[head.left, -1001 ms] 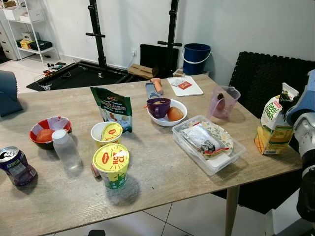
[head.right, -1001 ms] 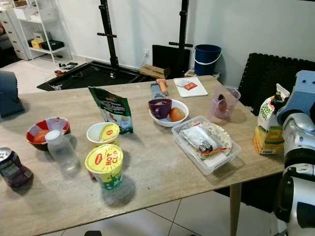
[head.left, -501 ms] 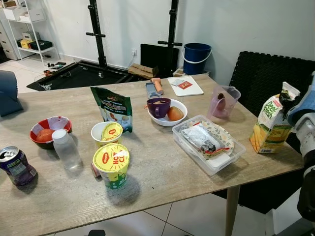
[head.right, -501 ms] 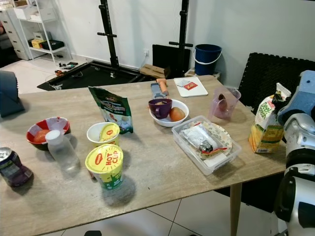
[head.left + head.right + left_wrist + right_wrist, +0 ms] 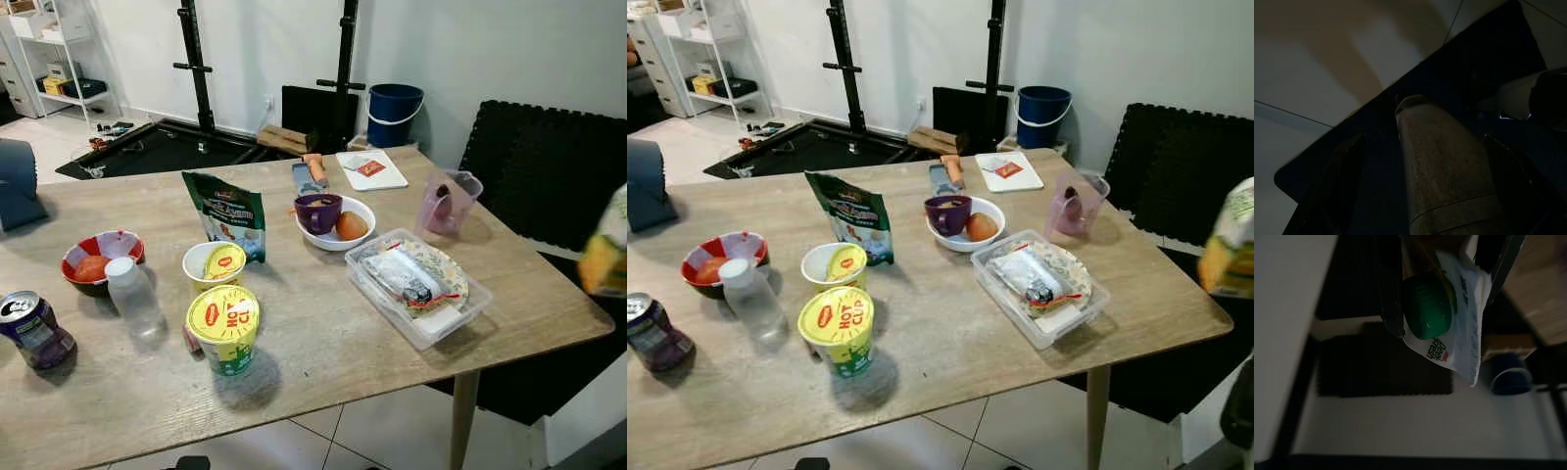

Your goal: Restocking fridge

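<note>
— Changed since a moment back? Gone from the far right corner of the light wooden table [image 5: 323, 343]: the yellow-and-green cardboard juice carton with the green screw cap [image 5: 1231, 245]. Lifted clear, carried off past the table's right edge, blurred in both eye views, well apart from the tabletop.

— Held how? Pinched near the top by the right gripper [image 5: 1444, 289], black fingers [image 5: 1388, 293] pressed on either side just beside the green cap, seen along the wrist camera. Left gripper: dark wrist view, hanging idle, impossible to tell whether spread or closed.

— Left behind? Clear plastic tray of wrapped food [image 5: 416, 284], white bowl with a purple cup and an orange fruit [image 5: 333, 220], pink translucent jug [image 5: 446, 201], green foil pouch [image 5: 225, 211], yellow-lidded noodle cup [image 5: 223, 328], small clear bottle [image 5: 130, 294], purple drink can [image 5: 34, 328], red bowl [image 5: 98, 259]. All untouched, same places.

— Meaning for the restocking? Probably first item secured, ready for carrying to the fridge. Plenty yet to go. Worth watching: a top-end pinch on a soft carton, likely to swing or slip while walking.
</note>
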### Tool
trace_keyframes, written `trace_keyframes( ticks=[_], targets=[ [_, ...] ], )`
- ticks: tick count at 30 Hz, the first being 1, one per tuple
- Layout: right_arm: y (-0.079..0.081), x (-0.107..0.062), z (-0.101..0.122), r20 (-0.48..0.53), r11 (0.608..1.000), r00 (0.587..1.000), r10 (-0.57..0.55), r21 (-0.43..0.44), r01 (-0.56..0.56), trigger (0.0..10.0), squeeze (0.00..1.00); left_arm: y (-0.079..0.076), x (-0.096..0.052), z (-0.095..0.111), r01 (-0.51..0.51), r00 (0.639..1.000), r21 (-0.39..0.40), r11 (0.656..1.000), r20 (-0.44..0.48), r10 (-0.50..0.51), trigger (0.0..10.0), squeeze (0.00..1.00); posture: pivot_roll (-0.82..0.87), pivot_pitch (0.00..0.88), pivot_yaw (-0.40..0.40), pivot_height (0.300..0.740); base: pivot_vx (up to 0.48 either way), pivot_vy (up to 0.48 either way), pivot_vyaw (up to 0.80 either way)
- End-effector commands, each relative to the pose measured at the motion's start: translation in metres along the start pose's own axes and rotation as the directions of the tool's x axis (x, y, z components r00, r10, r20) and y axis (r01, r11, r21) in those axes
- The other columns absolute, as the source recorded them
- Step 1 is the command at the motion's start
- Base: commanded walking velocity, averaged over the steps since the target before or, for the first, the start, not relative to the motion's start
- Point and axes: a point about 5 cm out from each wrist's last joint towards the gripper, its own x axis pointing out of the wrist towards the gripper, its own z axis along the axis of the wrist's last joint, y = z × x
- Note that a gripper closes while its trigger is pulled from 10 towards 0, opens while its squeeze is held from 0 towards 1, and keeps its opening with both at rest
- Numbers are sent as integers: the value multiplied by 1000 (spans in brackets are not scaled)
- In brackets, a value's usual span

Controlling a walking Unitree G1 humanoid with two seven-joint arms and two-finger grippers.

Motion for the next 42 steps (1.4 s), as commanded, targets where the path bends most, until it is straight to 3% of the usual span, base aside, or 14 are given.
trace_keyframes(
  ticks=[1,6,10,14,16,26,32,37,42],
  targets=[
    [-12,-2,2,13,998,999,-43,-52,43,10000,0,-1,0,-2,1,1000,-12,1000,0,-1,10000,0,-22,0,-17,740,0,0,0],
    [-33,-7,-5,-29,984,994,-105,-151,99,10000,0,-2,0,-2,3,1000,-13,1000,-1,-3,10000,0,-26,0,-18,740,0,0,0],
    [-47,-15,-25,-124,965,982,-141,-238,108,10000,0,-2,0,-2,6,1000,-14,1000,0,-6,10000,0,-28,0,-20,740,0,0,0],
    [-61,-23,-38,-153,937,968,-200,-319,144,10000,0,-3,0,-2,7,1000,-12,1000,-1,-7,10000,0,-30,0,-18,740,0,0,0],
    [-69,-28,-44,-163,924,958,-237,-341,170,10000,0,-2,0,-3,7,1000,-12,1000,-1,-7,10000,0,-30,0,-16,740,0,0,0],
    [-80,-45,-78,-251,897,912,-325,-386,213,10000,0,-2,0,-2,5,1000,-11,1000,-1,-5,10000,0,-28,0,-16,740,0,0,0],
    [-83,-82,-136,-408,897,837,-364,-395,198,10000,0,-1,0,-2,4,1000,-8,1000,0,-4,10000,0,-28,0,-12,740,0,0,0],
    [-84,-106,-166,-481,902,792,-374,-388,190,10000,0,-1,0,-2,3,1000,-8,1000,0,-3,10000,0,-26,0,-14,740,0,0,0],
    [-80,-147,-207,-593,914,715,-371,-370,167,10000,0,-1,0,-3,2,1000,-9,1000,-3,-2,10000,0,-27,0,-11,740,0,0,0]
  ],
)
